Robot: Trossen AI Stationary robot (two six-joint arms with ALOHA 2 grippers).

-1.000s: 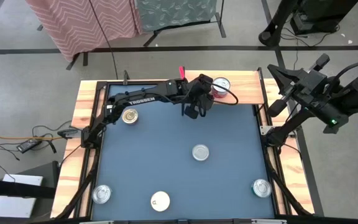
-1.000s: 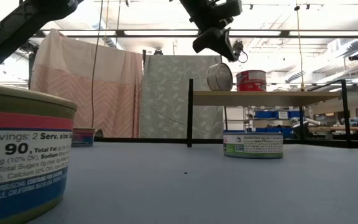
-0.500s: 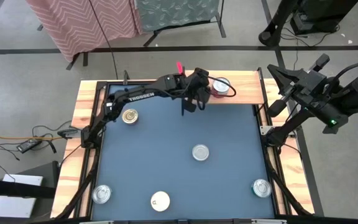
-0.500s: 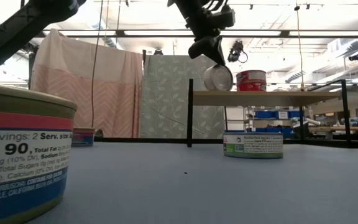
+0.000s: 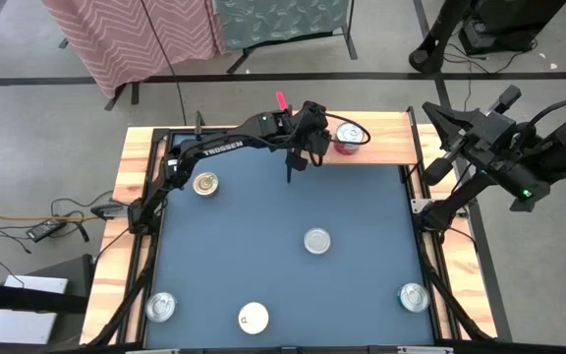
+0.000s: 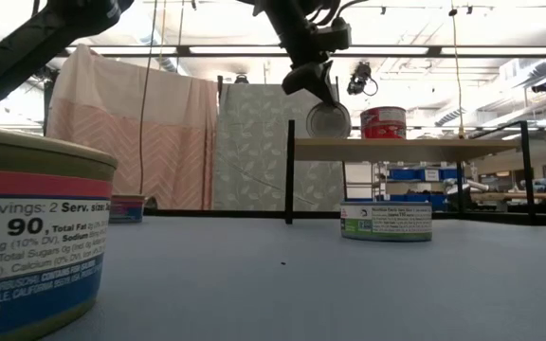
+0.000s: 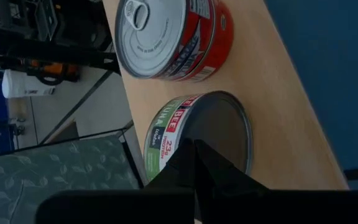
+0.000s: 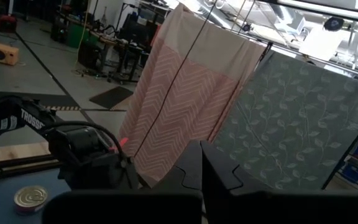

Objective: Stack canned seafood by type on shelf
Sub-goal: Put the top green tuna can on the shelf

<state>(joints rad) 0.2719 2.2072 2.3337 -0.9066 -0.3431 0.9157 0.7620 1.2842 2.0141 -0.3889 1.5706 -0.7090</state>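
in the low view the nearest thing is a large round tin with a red, white and blue label [image 6: 31,237] at the lower left; farther back, right of centre, a short tin with a white and teal label [image 6: 385,220] stands on the blue table surface [image 6: 282,284]. behind it is the light-wood shelf plank with dark metal uprights [image 6: 415,144].

the main risk, as i judge it, is at the shelf. the left gripper [image 6: 316,90], in the upper centre of the low view, has its fingers shut on nothing, beside a small round tin with a green and red side label [image 7: 194,134]. this tin is tipped on its edge, its flat face turned to the camera, at the left end of the plank. while so tilted, it can roll along the plank or drop off the end to the table. it can also knock the short red tin with the silver pull-tab lid [image 7: 176,37] that stands just beside it. whether the tipped tin already touches the wood i cannot tell.

the right gripper [image 8: 201,171] is pressed shut and empty, well apart at the right edge of the high view.
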